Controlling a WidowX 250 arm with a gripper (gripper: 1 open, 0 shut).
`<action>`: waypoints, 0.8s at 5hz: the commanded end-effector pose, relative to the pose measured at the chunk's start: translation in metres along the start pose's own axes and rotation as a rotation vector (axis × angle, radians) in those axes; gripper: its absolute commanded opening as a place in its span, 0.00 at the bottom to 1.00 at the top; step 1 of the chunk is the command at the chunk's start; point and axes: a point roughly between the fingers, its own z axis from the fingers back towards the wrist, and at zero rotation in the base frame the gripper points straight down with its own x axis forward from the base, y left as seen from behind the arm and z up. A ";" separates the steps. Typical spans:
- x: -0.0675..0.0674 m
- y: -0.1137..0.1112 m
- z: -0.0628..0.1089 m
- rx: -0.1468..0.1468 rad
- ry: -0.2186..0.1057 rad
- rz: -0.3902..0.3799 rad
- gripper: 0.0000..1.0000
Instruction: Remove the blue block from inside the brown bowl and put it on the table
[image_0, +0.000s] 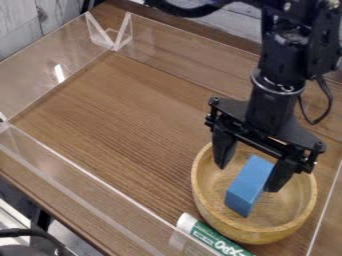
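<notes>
Your round light-brown wooden bowl (255, 201) on the dark wood-grain table (120, 110) holds the small bright-blue rectangular block (250, 186), lying tilted against the inner wall. Your black gripper (257, 169) hangs over it, fingers spread wide apart either side, gripping nothing.

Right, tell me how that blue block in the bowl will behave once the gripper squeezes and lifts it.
The blue block looks solid with flat, plain faces, so it will probably stay stiff and give the open gripper straddling it parallel surfaces to clamp. Its smooth finish might be a little slippery. It rests tilted against the curved inside of the brown bowl, so it may slide or rock if nudged first.
</notes>
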 end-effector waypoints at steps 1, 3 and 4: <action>0.002 -0.004 0.005 -0.019 -0.039 -0.014 1.00; 0.002 -0.004 0.000 -0.018 -0.053 -0.029 1.00; 0.003 -0.004 -0.001 -0.020 -0.063 -0.037 1.00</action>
